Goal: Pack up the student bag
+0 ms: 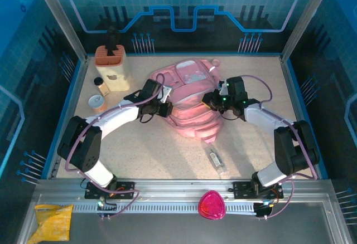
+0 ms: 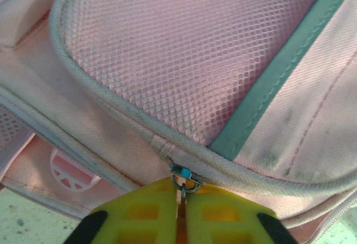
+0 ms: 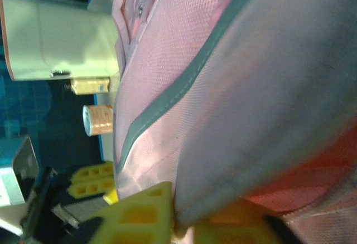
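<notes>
The student bag (image 1: 189, 102), a big soft pink backpack, lies in the middle of the table. My left gripper (image 1: 165, 109) is at its left side. Seen from the left wrist, the yellow fingers (image 2: 139, 216) are pressed together on a small metal zip pull (image 2: 184, 184) below the mesh panel (image 2: 184, 49). The right gripper (image 1: 215, 101) is at the bag's right side. In the right wrist view its jaws (image 3: 184, 221) are shut on a fold of the bag's pink fabric (image 3: 234, 99), which hides the far finger.
A white and orange holder (image 1: 111, 64), a small bottle (image 1: 101, 86) and a copper-coloured roll (image 1: 97, 103) stand at the back left. A clear slim item (image 1: 215, 160) lies in front of the bag. A magenta rounded object (image 1: 212, 205) and a yellow packet (image 1: 53, 221) rest on the near rail.
</notes>
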You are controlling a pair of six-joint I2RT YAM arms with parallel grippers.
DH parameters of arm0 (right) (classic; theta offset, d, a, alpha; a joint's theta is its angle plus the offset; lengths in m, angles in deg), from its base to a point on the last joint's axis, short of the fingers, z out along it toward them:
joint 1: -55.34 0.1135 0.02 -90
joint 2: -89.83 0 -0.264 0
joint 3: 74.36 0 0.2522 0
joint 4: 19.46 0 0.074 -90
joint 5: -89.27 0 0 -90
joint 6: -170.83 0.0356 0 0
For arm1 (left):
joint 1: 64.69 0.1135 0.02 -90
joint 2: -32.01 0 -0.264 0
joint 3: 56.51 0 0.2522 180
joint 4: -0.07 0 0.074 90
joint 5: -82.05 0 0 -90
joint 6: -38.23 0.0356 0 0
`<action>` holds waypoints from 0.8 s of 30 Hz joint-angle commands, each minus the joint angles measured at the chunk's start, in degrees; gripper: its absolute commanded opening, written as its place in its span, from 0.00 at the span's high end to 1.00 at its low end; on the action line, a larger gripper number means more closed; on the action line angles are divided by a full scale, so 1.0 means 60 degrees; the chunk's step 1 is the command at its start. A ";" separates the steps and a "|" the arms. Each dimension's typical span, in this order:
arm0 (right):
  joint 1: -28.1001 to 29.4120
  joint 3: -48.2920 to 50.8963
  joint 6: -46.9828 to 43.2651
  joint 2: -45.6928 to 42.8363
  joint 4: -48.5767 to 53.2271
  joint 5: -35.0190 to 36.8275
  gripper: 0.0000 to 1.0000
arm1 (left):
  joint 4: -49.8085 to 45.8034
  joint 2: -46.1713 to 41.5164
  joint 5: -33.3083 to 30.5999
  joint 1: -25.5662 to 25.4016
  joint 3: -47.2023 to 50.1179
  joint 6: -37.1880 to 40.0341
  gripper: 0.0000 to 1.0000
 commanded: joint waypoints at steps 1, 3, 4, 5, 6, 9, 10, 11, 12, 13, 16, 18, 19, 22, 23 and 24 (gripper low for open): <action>0.0100 0.0435 -0.0559 -0.0616 0.0409 0.0196 0.73 | -0.0472 -0.0211 -0.0262 0.0296 -0.0173 -0.0516 0.72; 0.0148 0.0577 -0.1064 -0.1056 0.1147 0.0458 0.63 | -0.0425 -0.0655 0.0158 0.0167 0.0115 -0.0990 0.55; 0.0187 0.0592 -0.1401 -0.1286 0.1679 0.0623 0.58 | -0.0305 -0.0915 0.0174 0.0029 0.0359 -0.1295 0.51; 0.0226 0.0606 -0.1731 -0.1506 0.2276 0.0843 0.54 | -0.0185 -0.1221 0.0183 -0.0120 0.0585 -0.1572 0.47; 0.0286 0.0608 -0.2001 -0.1678 0.2694 0.1016 0.50 | -0.0115 -0.1430 0.0205 -0.0262 0.0761 -0.1769 0.45; 0.0644 0.0719 -0.2700 -0.2219 0.4120 0.1725 0.39 | 0.0102 -0.1998 -0.0088 -0.0696 0.1303 -0.3002 0.41; 0.0816 0.0722 -0.2874 -0.2381 0.4550 0.2001 0.36 | 0.0339 -0.2182 -0.0082 -0.0828 0.1582 -0.3579 0.41; 0.1019 0.0740 -0.2998 -0.2546 0.5063 0.2327 0.32 | 0.0714 -0.2365 -0.0002 -0.0957 0.1900 -0.4124 0.40; 0.1218 0.0784 -0.3044 -0.2689 0.5413 0.2625 0.30 | 0.1060 -0.2518 0.0061 -0.1129 0.2159 -0.4486 0.39; 0.1447 0.0854 -0.3075 -0.2862 0.5780 0.2973 0.27 | 0.1296 -0.2661 -0.0023 -0.1328 0.2391 -0.4859 0.39; 0.2181 0.0995 -0.2959 -0.3214 0.6873 0.3813 0.20 | 0.1422 -0.2921 -0.0418 -0.1861 0.2771 -0.5521 0.37; 0.2707 0.1016 -0.2722 -0.3384 0.7784 0.4382 0.17 | 0.1462 -0.3088 -0.0570 -0.2089 0.2963 -0.5796 0.36; 0.3072 0.1075 -0.2474 -0.3537 0.8218 0.4808 0.15 | 0.1588 -0.3179 -0.0628 -0.2200 0.3122 -0.5931 0.35; 0.3789 0.1600 -0.1818 -0.3935 0.8688 0.5123 0.08 | 0.1985 -0.3357 -0.0588 -0.2286 0.3548 -0.6393 0.34; 0.3881 0.1861 -0.1629 -0.3990 0.8694 0.5007 0.06 | 0.2069 -0.3400 -0.0648 -0.2303 0.3710 -0.6490 0.34; 0.3936 0.2089 -0.1589 -0.4025 0.8570 0.4712 0.05 | 0.2136 -0.3463 -0.0737 -0.2311 0.3846 -0.6556 0.34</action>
